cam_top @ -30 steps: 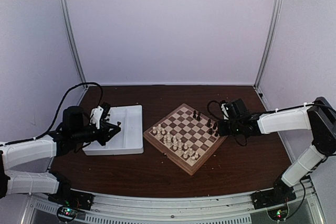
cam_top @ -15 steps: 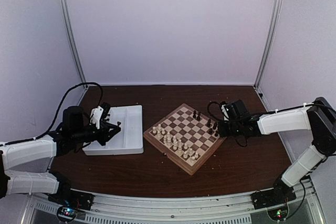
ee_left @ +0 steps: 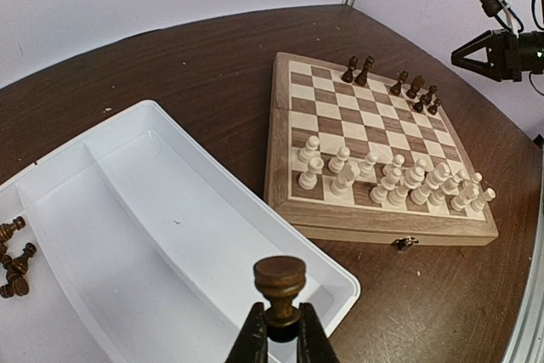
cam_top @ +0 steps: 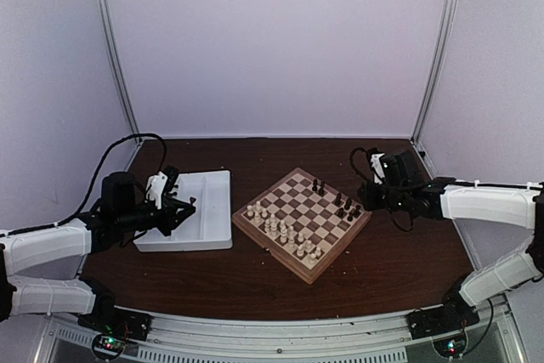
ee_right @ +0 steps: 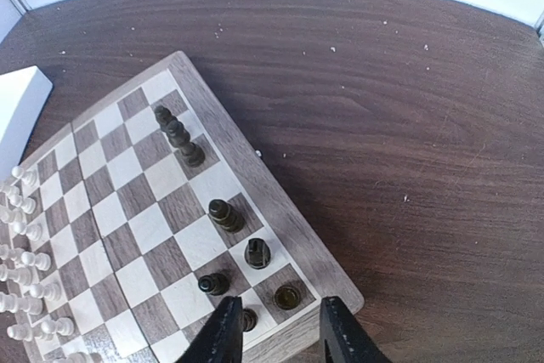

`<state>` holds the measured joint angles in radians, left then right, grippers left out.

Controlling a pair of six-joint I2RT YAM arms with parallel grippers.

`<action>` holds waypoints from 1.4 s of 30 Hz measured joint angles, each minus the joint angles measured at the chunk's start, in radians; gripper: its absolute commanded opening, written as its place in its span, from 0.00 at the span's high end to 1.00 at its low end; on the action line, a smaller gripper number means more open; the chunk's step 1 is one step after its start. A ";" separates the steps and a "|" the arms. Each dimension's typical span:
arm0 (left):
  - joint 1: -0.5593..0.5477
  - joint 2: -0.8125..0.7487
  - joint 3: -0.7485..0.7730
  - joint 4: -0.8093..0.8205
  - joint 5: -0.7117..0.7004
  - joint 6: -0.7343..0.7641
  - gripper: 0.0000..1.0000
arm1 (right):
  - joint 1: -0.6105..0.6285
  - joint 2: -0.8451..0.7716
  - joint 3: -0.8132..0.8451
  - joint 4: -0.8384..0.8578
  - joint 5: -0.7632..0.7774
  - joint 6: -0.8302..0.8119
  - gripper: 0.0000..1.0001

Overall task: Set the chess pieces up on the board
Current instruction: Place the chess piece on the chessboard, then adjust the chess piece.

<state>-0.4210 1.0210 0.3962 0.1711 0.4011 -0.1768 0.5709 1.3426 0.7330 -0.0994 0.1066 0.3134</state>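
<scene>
I'm mid-way through filling the dark side. My left fingers (ee_left: 279, 339) are clamped on a dark chess piece (ee_left: 280, 282), gripping it by its head end with its wide base up. It hangs over the near corner of the white tray (ee_left: 170, 235), well apart from the board (ee_right: 280, 210). More dark pieces (ee_left: 15, 257) lie in the tray's far left compartment.

My right fingers (ee_right: 276, 333) stand apart with nothing between them. They hover just above the board's right-hand corner, where a handful of dark pieces on the board (ee_right: 225, 214) stand upright on the squares along that edge. One piece sits right under the fingertips, and it looks released. The white pieces (ee_left: 391, 180) are lined up along the opposite side.

I judge the right arm is finishing a placement while the left waits with the next piece.

Next, I think the right arm should lift straight up and back over the bench (ee_right: 408, 125) without clipping the pieces beside it. The left then has to carry its piece across to a free square on the dark side, or hand it over. That side is a long reach from the tray, so I'd cross well above the white ranks.
</scene>
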 measured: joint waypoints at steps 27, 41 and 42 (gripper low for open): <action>0.000 -0.117 0.170 -0.364 0.082 -0.229 1.00 | 0.469 0.233 0.428 0.078 -0.187 -0.378 0.29; 0.000 -0.028 0.237 -0.402 0.405 -0.363 0.99 | 0.614 0.490 0.591 0.210 -0.275 -0.701 0.33; 0.000 -0.016 0.237 -0.399 0.425 -0.373 0.99 | 0.617 0.499 0.605 0.212 -0.272 -0.711 0.34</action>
<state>-0.4210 1.0046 0.6334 -0.2276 0.8257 -0.5499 1.1881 1.8416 1.3380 0.1127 -0.1658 -0.3981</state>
